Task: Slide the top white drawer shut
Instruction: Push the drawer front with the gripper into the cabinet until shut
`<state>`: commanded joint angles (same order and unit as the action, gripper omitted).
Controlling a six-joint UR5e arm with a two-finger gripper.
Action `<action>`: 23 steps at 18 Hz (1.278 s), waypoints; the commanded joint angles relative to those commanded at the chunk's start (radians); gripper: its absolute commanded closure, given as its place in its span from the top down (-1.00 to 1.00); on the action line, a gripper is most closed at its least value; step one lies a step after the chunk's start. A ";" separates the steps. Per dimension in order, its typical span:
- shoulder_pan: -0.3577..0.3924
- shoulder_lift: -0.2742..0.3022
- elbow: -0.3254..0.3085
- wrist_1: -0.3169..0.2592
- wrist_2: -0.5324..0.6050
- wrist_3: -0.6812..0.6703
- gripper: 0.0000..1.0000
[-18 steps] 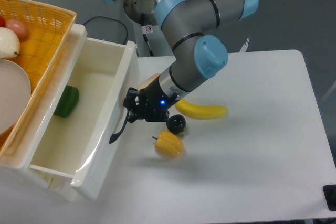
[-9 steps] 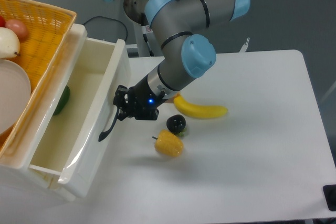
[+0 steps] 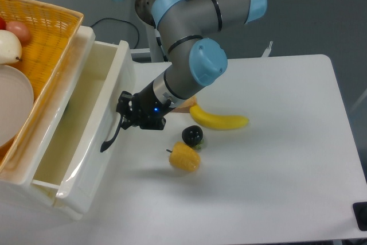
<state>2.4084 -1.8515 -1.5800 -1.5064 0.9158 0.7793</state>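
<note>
The top white drawer stands partly pulled out of the cabinet at the left side of the white table, its front panel slanting from about 12 o'clock down to 6 o'clock. Its black curved handle sits on the outer face. The gripper is right against that handle at its upper end, at 3 o'clock of the drawer front; whether its fingers are spread or pinching the handle cannot be told. A blue light glows on the wrist. Over the cabinet's top, at 9 to 11 o'clock of the drawer, rests a yellow wicker basket. At 3 o'clock of the gripper lies a banana; near it, toward 4 o'clock, sit a small dark round object and a yellow bell pepper.
</note>
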 joint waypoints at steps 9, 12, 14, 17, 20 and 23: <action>-0.035 0.008 -0.012 -0.005 0.000 -0.002 -1.00; -0.051 0.014 -0.018 -0.005 0.000 -0.002 -1.00; -0.060 0.018 -0.020 -0.006 0.000 -0.002 -1.00; -0.072 0.020 -0.028 -0.005 0.000 -0.005 -1.00; -0.078 0.020 -0.029 -0.005 0.000 -0.011 -1.00; -0.091 0.021 -0.029 -0.005 0.000 -0.012 -1.00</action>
<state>2.3179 -1.8301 -1.6091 -1.5110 0.9158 0.7670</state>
